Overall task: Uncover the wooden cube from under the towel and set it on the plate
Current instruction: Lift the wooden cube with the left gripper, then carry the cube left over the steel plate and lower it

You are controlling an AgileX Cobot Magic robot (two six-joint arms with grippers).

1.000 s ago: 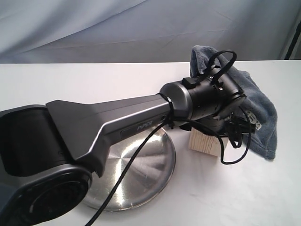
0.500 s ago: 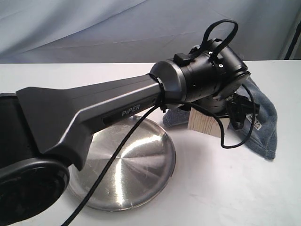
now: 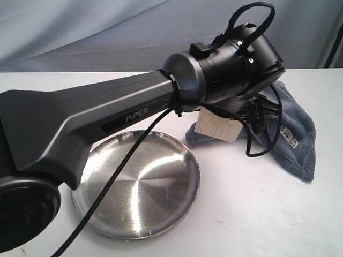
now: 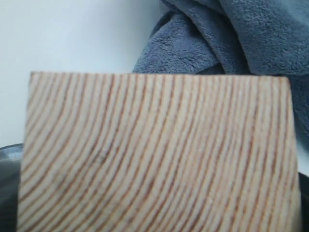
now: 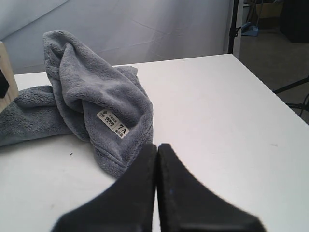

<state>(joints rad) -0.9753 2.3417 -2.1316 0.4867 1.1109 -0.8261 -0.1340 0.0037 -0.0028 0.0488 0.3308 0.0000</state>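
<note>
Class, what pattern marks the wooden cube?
The wooden cube has curved reddish-brown grain lines on pale tan; left wrist view.

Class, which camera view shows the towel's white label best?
The right wrist view: the label faces the camera, large and unobstructed, on the towel. The exterior view shows it small; the left wrist view shows only fleece, no label.

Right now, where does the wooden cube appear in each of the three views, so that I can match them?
Exterior view: the wooden cube is just right of centre, between the plate and the towel.
Left wrist view: it fills most of the picture, with the towel behind it.
Right wrist view: only a thin sliver shows at the picture's edge, beside the towel.
Shared landmark: the towel.
</note>
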